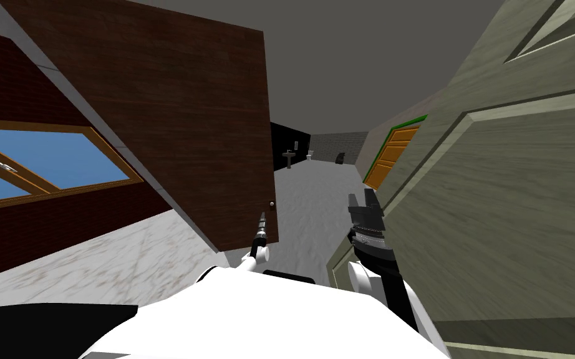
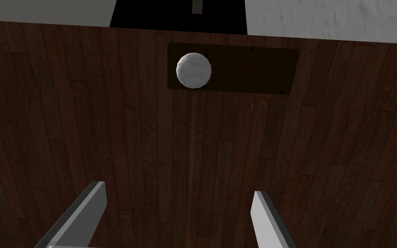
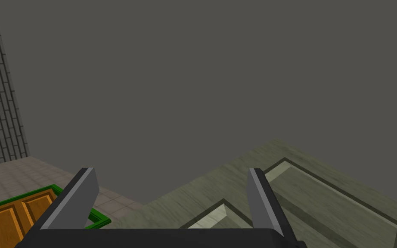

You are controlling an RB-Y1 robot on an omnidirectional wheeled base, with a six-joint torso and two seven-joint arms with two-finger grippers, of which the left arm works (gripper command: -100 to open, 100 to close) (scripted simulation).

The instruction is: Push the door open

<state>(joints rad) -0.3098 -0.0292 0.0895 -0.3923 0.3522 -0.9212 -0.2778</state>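
Left wrist view had the detail: dark wood door [image 2: 85, 107] with a round pale grey knob [image 2: 193, 70] on a dark plate [image 2: 245, 71], straight ahead of the left gripper [image 2: 178, 187]. Its fingers were spread wide and the tips sat close to the door's face; couldn't tell whether they touched. Past the door's edge beyond the knob was a black area [image 2: 150, 15] flanked by pale surfaces.

Head view gave the layout instead. Door stood left of centre, ajar, with the knob tiny near its free edge and the left gripper just short of it. Open grey floor [image 1: 308, 199] ran between that edge and a grey-green panelled door [image 1: 504, 205] on the right, through to a far room with a sink [image 1: 289, 157]. Right gripper [image 1: 362, 198] was raised close beside the panelled door's edge; right wrist view showed its fingers spread too. Orange door [image 1: 392, 156] in a green frame sat further back on the right, window [image 1: 43, 159] on the left wall.
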